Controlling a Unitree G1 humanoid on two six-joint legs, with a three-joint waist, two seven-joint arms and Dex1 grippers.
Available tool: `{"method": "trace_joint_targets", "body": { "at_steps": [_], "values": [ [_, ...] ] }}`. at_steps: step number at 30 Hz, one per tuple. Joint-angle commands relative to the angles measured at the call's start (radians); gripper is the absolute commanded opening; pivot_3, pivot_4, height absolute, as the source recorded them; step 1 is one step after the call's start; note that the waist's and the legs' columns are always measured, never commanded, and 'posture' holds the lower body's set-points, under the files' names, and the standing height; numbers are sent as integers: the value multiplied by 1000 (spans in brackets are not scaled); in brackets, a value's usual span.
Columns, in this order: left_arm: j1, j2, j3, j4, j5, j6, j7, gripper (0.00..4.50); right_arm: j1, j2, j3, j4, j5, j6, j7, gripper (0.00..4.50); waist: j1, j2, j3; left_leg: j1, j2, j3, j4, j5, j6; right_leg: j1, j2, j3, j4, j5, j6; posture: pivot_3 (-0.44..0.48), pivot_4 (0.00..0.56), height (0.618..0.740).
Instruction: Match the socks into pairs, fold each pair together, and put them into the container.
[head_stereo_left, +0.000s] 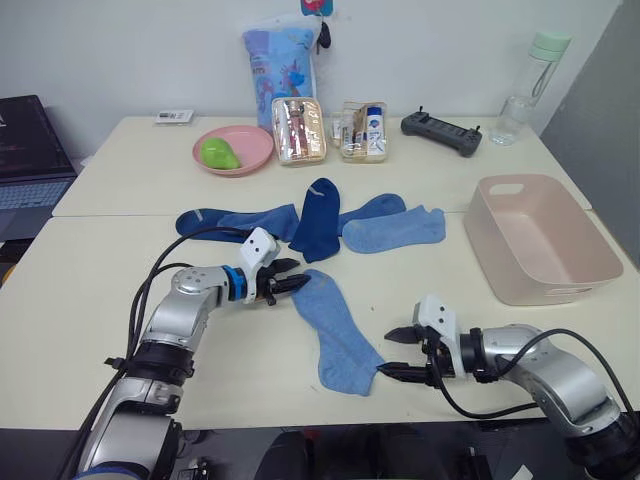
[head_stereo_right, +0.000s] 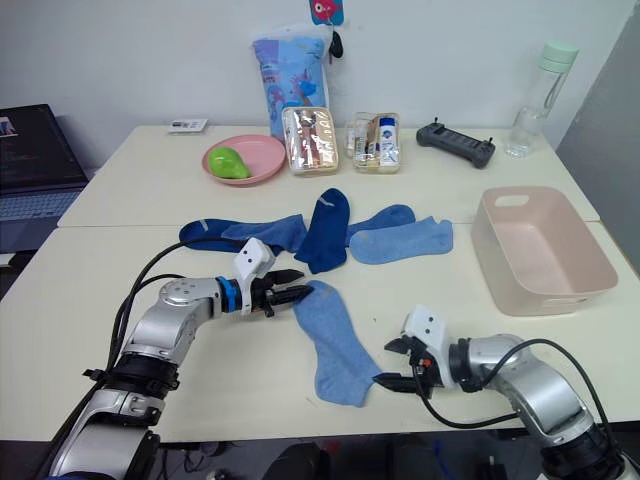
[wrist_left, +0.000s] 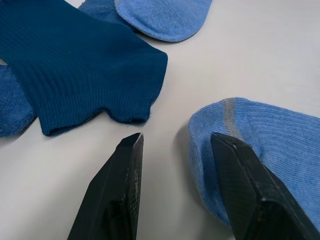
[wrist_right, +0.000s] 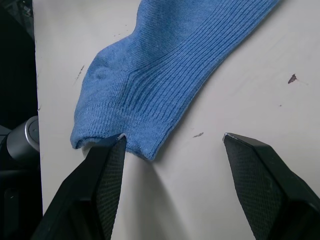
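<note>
Blue knit socks lie spread over the pale surface (head_stereo_left: 120, 290). A medium-blue sock (head_stereo_left: 338, 328) stretches alone in the near middle, and both grippers sit at its ends. The left gripper (head_stereo_left: 292, 285) rests at its far end with its fingers spread apart, one finger (wrist_left: 250, 190) touching the sock's edge by a grey stripe and the other on the bare surface, nothing gripped. The right gripper (head_stereo_left: 398, 353) is at the sock's near end, fingers partly open, one fingertip (wrist_right: 107, 170) just at the sock's edge, the other well clear on the surface.

Farther back lies the cluster: a dark navy sock (head_stereo_left: 318, 218) lies across the others, a blue sock (head_stereo_left: 235, 221) to its left, a light blue sock (head_stereo_left: 395, 231) to its right, and another blue toe (head_stereo_left: 375, 208) showing behind that.

At the right edge of the surface stands the pale pink container (head_stereo_left: 590, 268), well apart from the socks.
</note>
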Motion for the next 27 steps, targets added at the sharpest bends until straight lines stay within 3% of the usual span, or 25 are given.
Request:
{"method": "trace_joint_targets", "body": {
  "at_steps": [1,4,8,9,11,17,19,27],
  "values": [
    [-4,-1,5,-11,5,-20,-6,2169,1,-14,-5,-27,4,-8,2,3346,0,0,0,0,0,0,0,0,0,0,0,0,0,0,0,0,150,740],
    [1,0,8,-19,1,-18,-11,1543,10,-25,2,-18,-12,-30,4,3346,0,0,0,0,0,0,0,0,0,0,0,0,0,0,0,0,150,740],
    [3,0,11,-23,-4,-15,-16,275,11,-26,13,-2,-22,-48,4,3346,0,0,0,0,0,0,0,0,0,0,0,0,0,0,0,0,150,740],
    [4,0,12,-25,-5,-13,-18,15,10,-25,16,-1,-24,-50,4,3151,0,0,0,0,0,0,0,0,0,0,0,0,0,0,0,0,150,740],
    [8,-2,14,-33,-9,-8,-19,0,9,-20,19,-4,-23,-47,3,2715,0,0,0,0,0,0,0,0,0,0,0,0,0,0,0,0,150,740],
    [23,-2,19,-58,-17,9,-14,0,4,-12,21,-8,-16,-33,7,560,0,0,0,0,0,0,0,0,0,0,0,0,0,0,0,0,150,740],
    [36,-1,22,-79,-27,21,-17,0,-2,-10,25,-7,-14,-27,11,43,0,0,0,0,0,0,0,0,0,0,0,0,0,0,0,0,150,740],
    [70,4,36,-130,-41,41,-2,0,-20,-22,22,0,-2,-14,44,43,0,0,0,0,0,0,0,0,0,0,0,0,0,0,0,0,150,740]
  ]
}}
